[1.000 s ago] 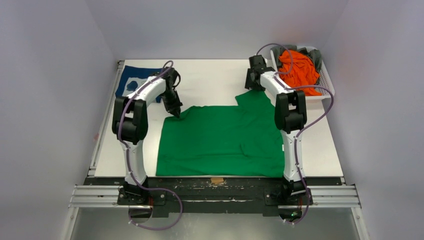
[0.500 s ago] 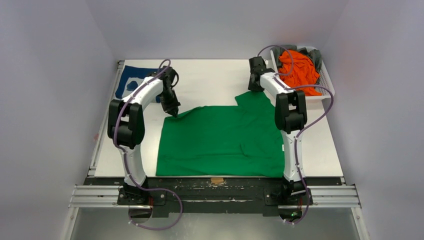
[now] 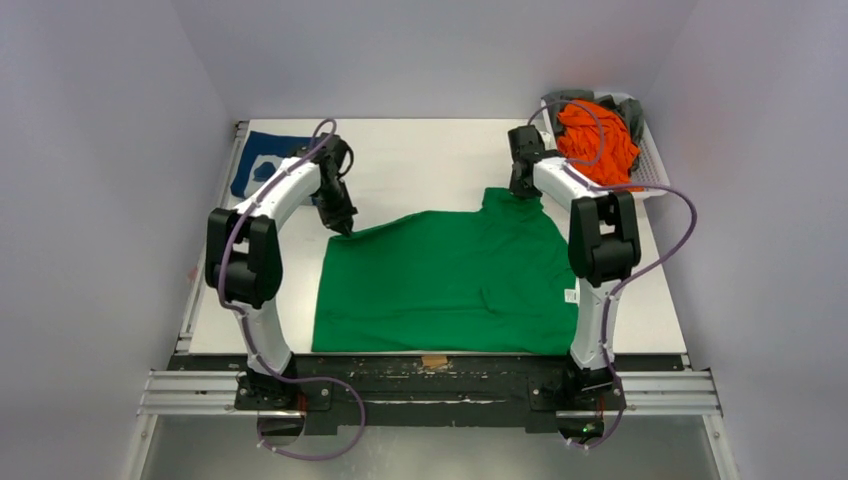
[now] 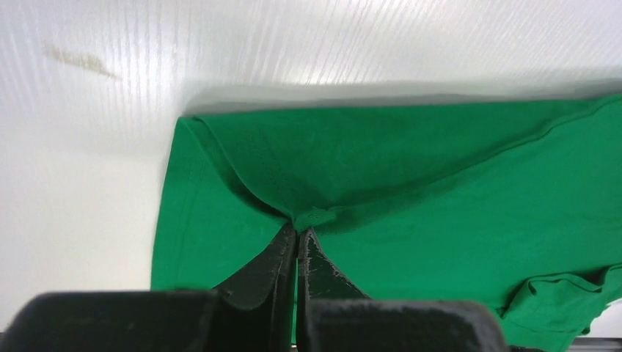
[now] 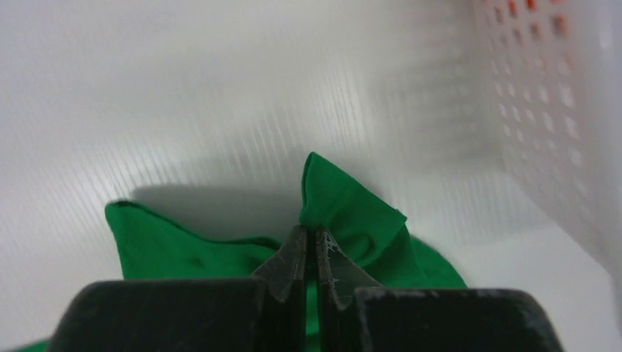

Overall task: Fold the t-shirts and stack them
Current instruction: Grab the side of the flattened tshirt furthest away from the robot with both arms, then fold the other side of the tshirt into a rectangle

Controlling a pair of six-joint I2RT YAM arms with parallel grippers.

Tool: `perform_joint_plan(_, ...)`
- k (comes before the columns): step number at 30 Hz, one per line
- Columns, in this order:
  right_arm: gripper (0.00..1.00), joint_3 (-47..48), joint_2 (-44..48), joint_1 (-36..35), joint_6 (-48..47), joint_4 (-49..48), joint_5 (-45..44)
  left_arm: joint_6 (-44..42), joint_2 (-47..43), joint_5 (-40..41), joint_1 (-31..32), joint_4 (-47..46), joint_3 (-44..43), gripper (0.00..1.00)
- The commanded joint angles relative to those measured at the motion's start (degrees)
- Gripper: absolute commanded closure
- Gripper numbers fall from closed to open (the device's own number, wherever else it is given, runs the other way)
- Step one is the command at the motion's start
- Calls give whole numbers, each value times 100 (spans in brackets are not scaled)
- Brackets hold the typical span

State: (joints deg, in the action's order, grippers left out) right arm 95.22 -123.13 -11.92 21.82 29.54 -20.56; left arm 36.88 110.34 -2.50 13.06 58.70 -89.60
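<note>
A bright green t-shirt [image 3: 445,285] lies spread across the middle of the table. My left gripper [image 3: 343,229] is shut on a pinch of its far left edge [image 4: 308,218]; the cloth is drawn up into a peak at the tips. At the far right, the right gripper [image 3: 521,190] is shut on the green sleeve corner [image 5: 345,213], which stands bunched above the black fingertips [image 5: 331,253]. A navy blue t-shirt [image 3: 258,165] with white print lies flat at the far left. Orange [image 3: 595,145] and grey [image 3: 632,110] t-shirts are heaped in a basket.
The white perforated basket [image 3: 648,170] stands at the far right corner, and its wall [image 5: 557,110] is close beside the right gripper. A small tan mark [image 3: 434,360] sits on the table's front edge. Grey walls close in on three sides.
The right gripper has closed on the green sleeve corner. The left arm has raised its pinched edge slightly, tightening the far edge.
</note>
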Motion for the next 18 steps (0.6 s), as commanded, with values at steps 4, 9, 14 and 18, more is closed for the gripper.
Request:
perform_joint_plan(4,100,-1701,2392,0,81,-264,-218,-6,-1109,73,12,-117,659,100)
perform_joint_plan(9,100,-2713,3649,-104,147,226,-303,46,-1665,92,12,-164,1250,100)
perform_joint_plan(14,100,-3345,4641,-272,372,1040,-398,116,-2225,118,12,-191,1763,100)
perform_joint_plan(18,100,-3615,5296,-386,610,1720,-449,139,-2534,42,21,-247,2119,100)
